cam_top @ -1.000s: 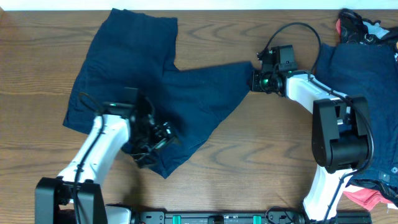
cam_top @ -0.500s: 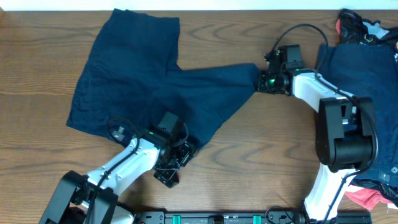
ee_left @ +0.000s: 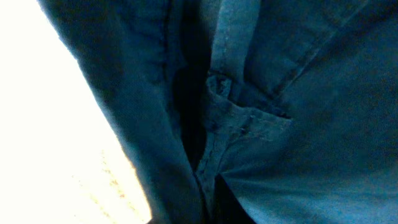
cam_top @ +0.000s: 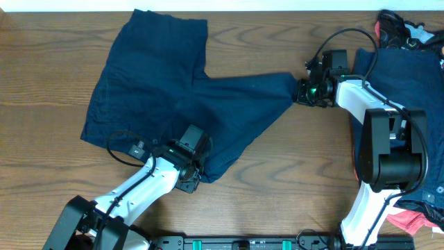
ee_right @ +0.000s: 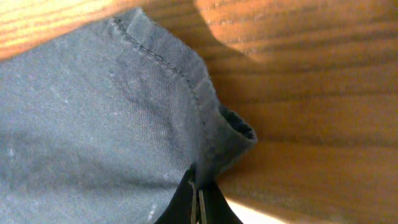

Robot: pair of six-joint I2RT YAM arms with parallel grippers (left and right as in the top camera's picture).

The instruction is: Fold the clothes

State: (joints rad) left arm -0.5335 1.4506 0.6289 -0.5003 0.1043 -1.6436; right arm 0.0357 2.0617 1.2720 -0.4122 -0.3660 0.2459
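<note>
Two legs of a dark navy pair of shorts (cam_top: 173, 90) are spread flat over the left half of the table (cam_top: 298, 180). One leg is laid up to the far edge. The other is drawn out to the right, toward the middle of the surface, where it narrows to a corner. The cloth is creased along its left side, and its lowest hem lies toward the near edge.

That right-hand corner is pinched by the right gripper (cam_top: 300, 92). In the right wrist view the dark fingertips of the right gripper (ee_right: 199, 200) are pressed together on the stitched hem of the shorts (ee_right: 93, 106), which curls up from the wood grain of the table (ee_right: 311, 93).

The left gripper (cam_top: 194, 177) is set at the near hem of the shorts. In the left wrist view only folds and seams of the shorts (ee_left: 298, 124) are seen close up, beside an overexposed patch, so it cannot be told whether its fingers are spread or closed.

A second navy garment (cam_top: 406, 90) is laid along the right edge. A black piece (cam_top: 392, 19) is bunched at the far right corner, and a pink-red piece (cam_top: 409, 221) shows at the near right corner.
</note>
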